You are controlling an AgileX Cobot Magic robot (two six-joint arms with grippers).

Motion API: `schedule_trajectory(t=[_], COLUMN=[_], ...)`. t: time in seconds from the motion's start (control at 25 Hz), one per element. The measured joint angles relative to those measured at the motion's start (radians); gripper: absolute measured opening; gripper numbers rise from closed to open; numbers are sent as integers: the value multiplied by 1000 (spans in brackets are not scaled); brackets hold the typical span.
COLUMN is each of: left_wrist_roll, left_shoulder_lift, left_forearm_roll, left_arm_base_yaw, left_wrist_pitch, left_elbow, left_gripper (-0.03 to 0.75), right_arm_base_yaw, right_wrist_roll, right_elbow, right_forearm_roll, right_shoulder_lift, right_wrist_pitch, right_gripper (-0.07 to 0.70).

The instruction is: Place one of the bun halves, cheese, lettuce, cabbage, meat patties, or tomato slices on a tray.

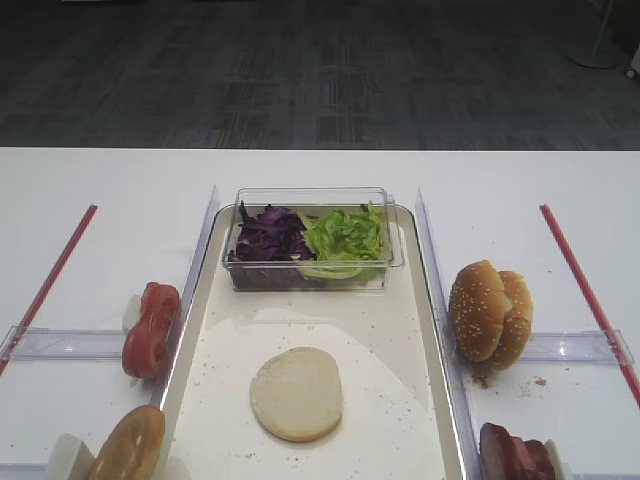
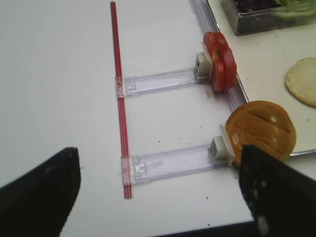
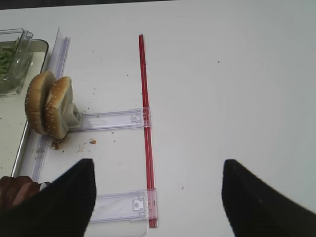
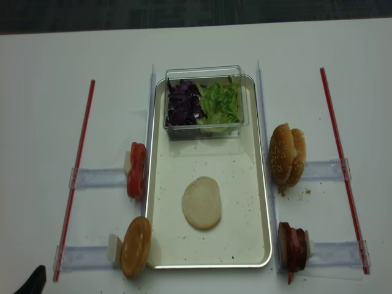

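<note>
A flat pale bun half [image 1: 296,393] lies on the tray [image 1: 400,320], alone on its near half, with no gripper touching it. Lettuce [image 1: 345,235] and purple cabbage [image 1: 268,235] share a clear box at the tray's far end. Tomato slices [image 1: 150,328] and a brown-crusted bun half [image 1: 128,445] stand left of the tray. Meat patties [image 1: 515,455] stand to its right. The cheese is out of view. My left gripper [image 2: 158,163] hangs open and empty above the table's near left corner. My right gripper [image 3: 158,170] is open and empty over the table right of the tray.
Sesame buns [image 1: 488,312] stand on edge on a clear rail [image 1: 575,347] right of the tray. Red strips [image 1: 50,280] [image 1: 585,290] run along both sides. The table's front edge [image 2: 197,229] lies just under the left gripper.
</note>
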Motion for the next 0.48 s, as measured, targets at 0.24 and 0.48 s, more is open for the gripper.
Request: schedule_trajectory(t=[0.24, 0.48], left_wrist_roll=[0, 0], left_shoulder_lift=[0, 0], left_forearm_roll=[0, 0], left_arm_base_yaw=[0, 0], left_wrist_pitch=[0, 0], left_elbow=[0, 0], left_gripper=[597, 597], right_arm_base_yaw=[0, 0], right_wrist_roll=[0, 0], right_elbow=[0, 0], right_forearm_roll=[0, 0], right_shoulder_lift=[0, 0], right_wrist_pitch=[0, 0], right_gripper=[552, 552])
